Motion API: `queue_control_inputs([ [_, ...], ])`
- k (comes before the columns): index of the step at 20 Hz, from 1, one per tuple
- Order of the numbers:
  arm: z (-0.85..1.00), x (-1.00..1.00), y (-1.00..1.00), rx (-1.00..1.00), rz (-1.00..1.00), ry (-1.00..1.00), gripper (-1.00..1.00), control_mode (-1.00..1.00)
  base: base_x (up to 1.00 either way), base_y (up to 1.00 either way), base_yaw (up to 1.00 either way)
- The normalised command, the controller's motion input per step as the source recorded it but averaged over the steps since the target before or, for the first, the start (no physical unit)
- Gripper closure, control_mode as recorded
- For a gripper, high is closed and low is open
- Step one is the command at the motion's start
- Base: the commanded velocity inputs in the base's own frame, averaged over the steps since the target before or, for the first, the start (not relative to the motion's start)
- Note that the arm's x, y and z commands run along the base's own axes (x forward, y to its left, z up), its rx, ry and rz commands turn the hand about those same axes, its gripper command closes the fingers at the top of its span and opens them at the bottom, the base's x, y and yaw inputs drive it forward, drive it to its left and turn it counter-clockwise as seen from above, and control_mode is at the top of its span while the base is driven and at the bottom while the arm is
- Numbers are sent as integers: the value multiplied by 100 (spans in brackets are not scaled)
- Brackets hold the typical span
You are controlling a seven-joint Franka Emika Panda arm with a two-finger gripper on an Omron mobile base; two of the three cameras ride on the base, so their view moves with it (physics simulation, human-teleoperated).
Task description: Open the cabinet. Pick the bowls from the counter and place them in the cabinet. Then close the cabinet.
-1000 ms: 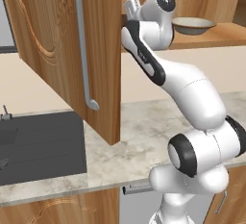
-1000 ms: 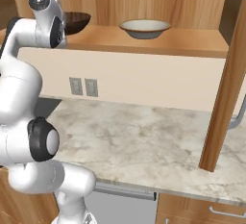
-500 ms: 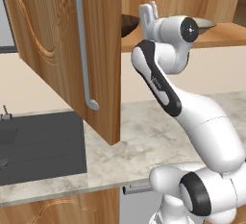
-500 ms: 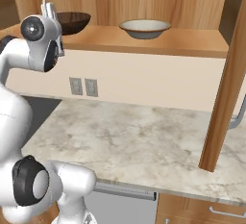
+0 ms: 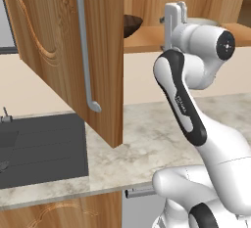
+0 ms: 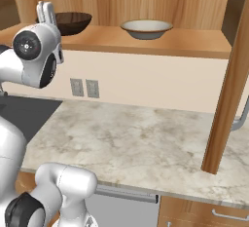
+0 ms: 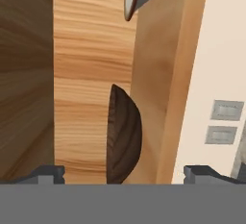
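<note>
Both bowls on cabinet shelf; gripper empty, fingers wide apart.
Dark wooden bowl [image 6: 72, 22] near shelf's left end; grey bowl [image 6: 146, 28] mid-shelf, well apart; gripper [image 7: 125, 172] just before the wooden bowl; cabinet [image 5: 63, 51] doors open; worktop [image 6: 141, 145] below.

cabinet [image 5: 59, 51]: showing warm brown wood grain, a carved curved line on the door
handle [image 5: 86, 46]: showing plain grey metal
shelf [image 6: 185, 43]: showing lighter orange-tan wood
dark bowl [image 6: 73, 22]: showing deep brown grained wood
grey bowl [image 6: 146, 28]: showing a grey outside and a pale inside
counter [image 6: 141, 143]: showing pale beige-grey marble with faint veins
sink [image 5: 41, 148]: showing dark grey
wall [image 6: 146, 82]: showing plain cream
outlets [image 6: 84, 88]: showing two grey plates
arm [image 5: 196, 70]: showing white shells with dark joints
</note>
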Motion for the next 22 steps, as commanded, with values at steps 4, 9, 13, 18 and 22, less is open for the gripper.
queue_control_inputs([
  [4,0,-21,-23,2,-2,5,-100,-100,0,0,0],
  [9,0,-49,-32,1,0,-4,-100,-100,0,0,0],
  [13,0,-76,-64,0,-7,0,-100,-100,0,0,0],
  [18,-12,-62,-48,0,-11,0,-100,-100,0,0,0],
  [22,-2,-96,-52,0,-13,0,-100,-100,0,0,0],
])
